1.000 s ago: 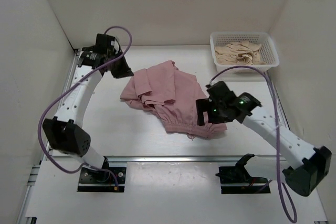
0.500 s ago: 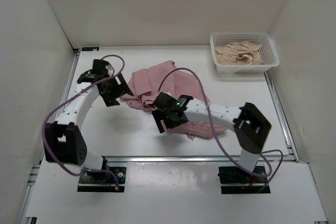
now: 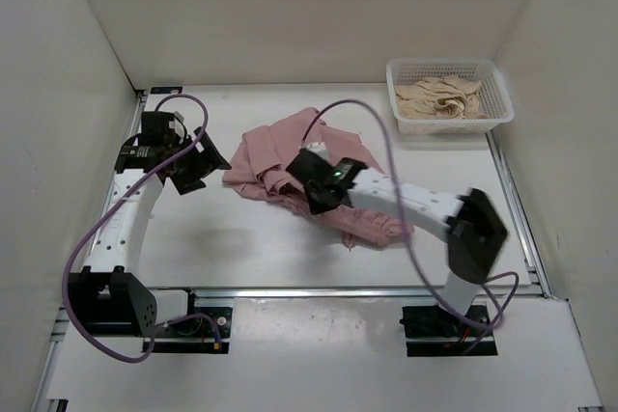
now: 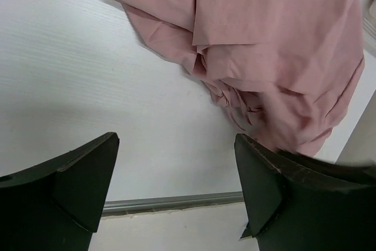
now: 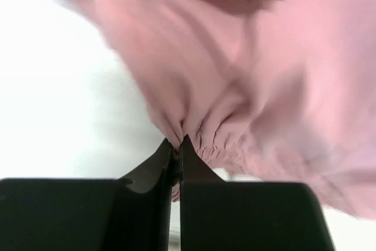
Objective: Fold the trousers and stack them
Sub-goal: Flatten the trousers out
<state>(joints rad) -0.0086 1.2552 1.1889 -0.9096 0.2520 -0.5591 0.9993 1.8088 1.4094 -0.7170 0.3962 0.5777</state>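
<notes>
The dusty-pink trousers [image 3: 290,156] lie crumpled in the middle of the table, their gathered waist toward the front right. My right gripper [image 3: 311,200] sits at the near-left edge of the heap, shut on a pinch of gathered pink fabric [image 5: 200,124] that bunches up from between its fingertips [image 5: 191,151]. My left gripper [image 3: 198,173] hovers just left of the trousers [image 4: 276,39], open, with only bare table between its fingers [image 4: 82,174]. The pink cloth lies ahead of it and does not touch it.
A white basket [image 3: 499,108] holding a beige-cream garment [image 3: 439,96] stands at the back right. White walls enclose the table on three sides. A metal rail [image 3: 357,289] runs along the near edge, also visible as a grey strip [image 4: 170,202].
My right arm swung left across the trousers to their near-left edge and shut on the fabric. My left gripper let go, opened and drew back to the left.
</notes>
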